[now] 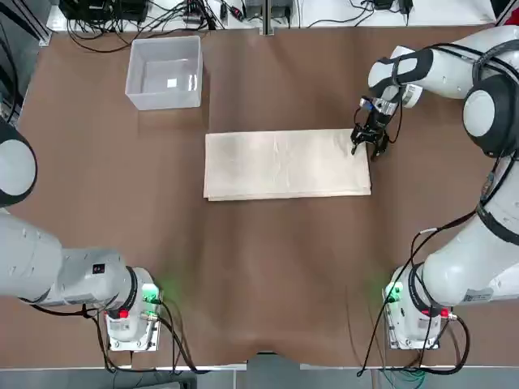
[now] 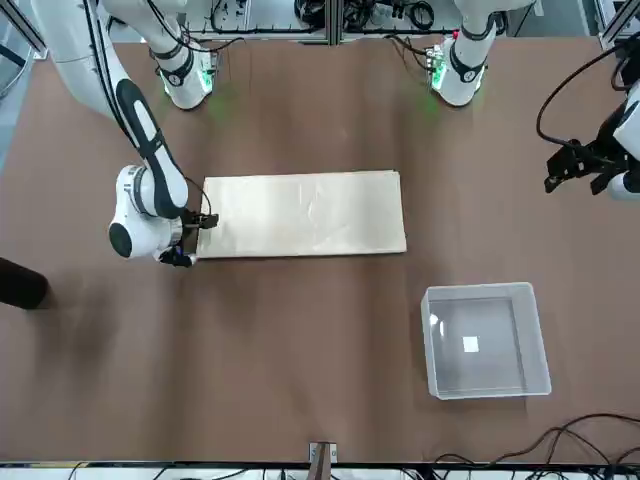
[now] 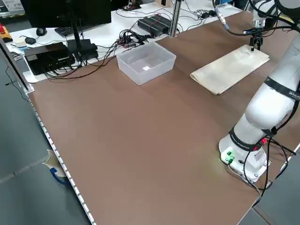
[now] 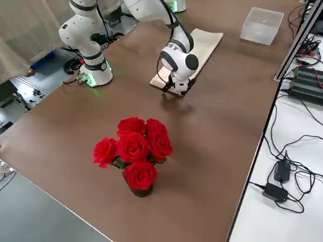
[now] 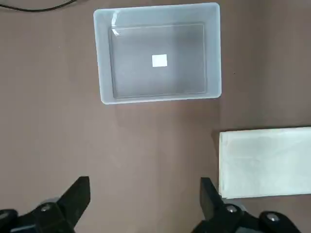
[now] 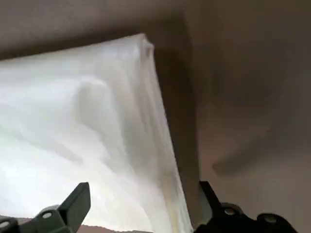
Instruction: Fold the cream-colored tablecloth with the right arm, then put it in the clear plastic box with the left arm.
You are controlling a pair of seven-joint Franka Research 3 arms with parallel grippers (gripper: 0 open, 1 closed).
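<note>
Two arms flank a broad brown desk (image 1: 268, 267), and both reach out over it. Largest of the things on the desk is the cream-colored tablecloth (image 1: 285, 164), folded into a long flat rectangle with stacked layers showing along its edges; it lies around the middle of the desk, slightly toward the far edge, its long sides parallel to that edge. Next in size is the clear plastic box (image 1: 165, 71), upright and open-topped, near the far left corner and well apart from the cloth; a small white label shows on its floor. A bunch of red roses (image 4: 133, 151) stands toward the desk's right edge, well away from the cloth. The right gripper (image 1: 369, 143) hangs low at the cloth's far right corner, its fingers spread apart over the cloth's short edge and closed on nothing. The left gripper (image 5: 145, 199) is raised toward the left side, jaws wide apart and empty, looking down on box and cloth end.
</note>
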